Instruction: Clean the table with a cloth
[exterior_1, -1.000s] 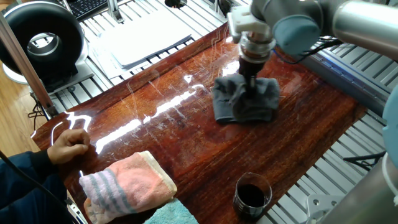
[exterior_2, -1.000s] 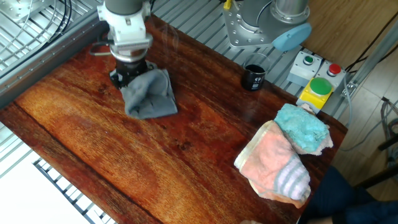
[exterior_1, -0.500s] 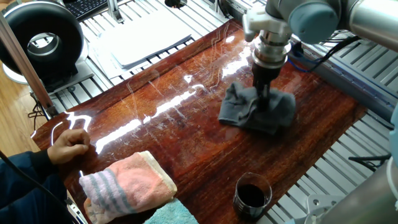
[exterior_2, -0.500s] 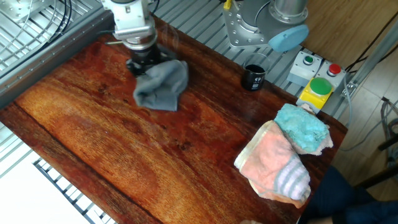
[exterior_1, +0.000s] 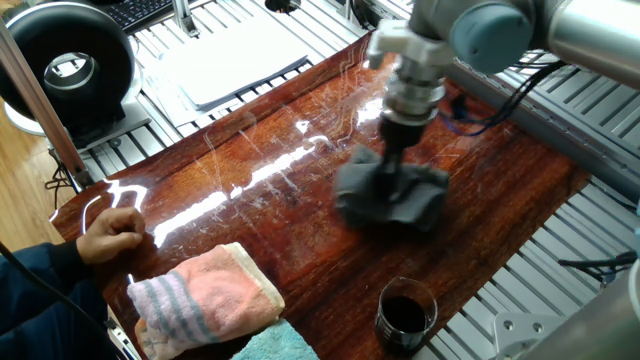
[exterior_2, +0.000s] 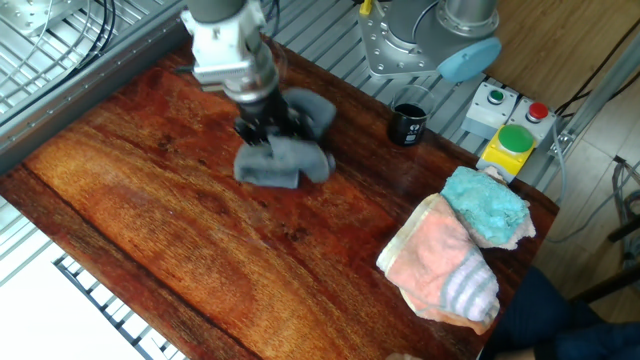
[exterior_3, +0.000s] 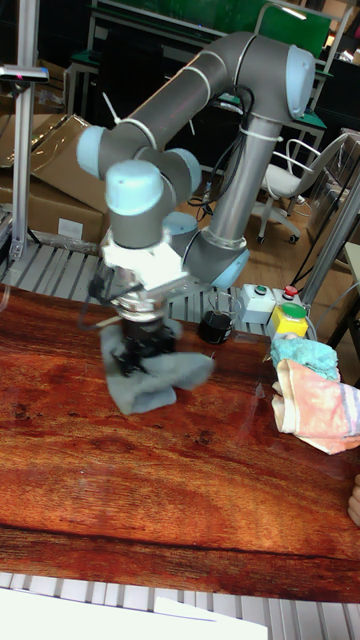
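The dark grey cloth (exterior_1: 398, 198) lies rumpled on the glossy reddish-brown table (exterior_1: 300, 255), near the middle of its far half. My gripper (exterior_1: 388, 162) points straight down into the cloth's top, its fingers buried in the folds and shut on the cloth. Both are blurred by motion. In the other fixed view the cloth (exterior_2: 287, 155) bunches around the gripper (exterior_2: 262, 130) on the table (exterior_2: 150, 200). The tall fixed view shows the cloth (exterior_3: 150, 378) spread under the gripper (exterior_3: 140, 352) on the table (exterior_3: 150, 490).
A pink striped towel (exterior_2: 440, 265) and a teal cloth (exterior_2: 487, 205) lie at one end of the table. A black cup (exterior_2: 407, 123) stands near the table's edge. A person's hand (exterior_1: 112, 232) rests on a corner. A button box (exterior_2: 510, 145) sits off the table.
The gripper has dragged the cloth along the table, away from the far edge and toward the end with the towels. The cloth has changed shape as it slid.
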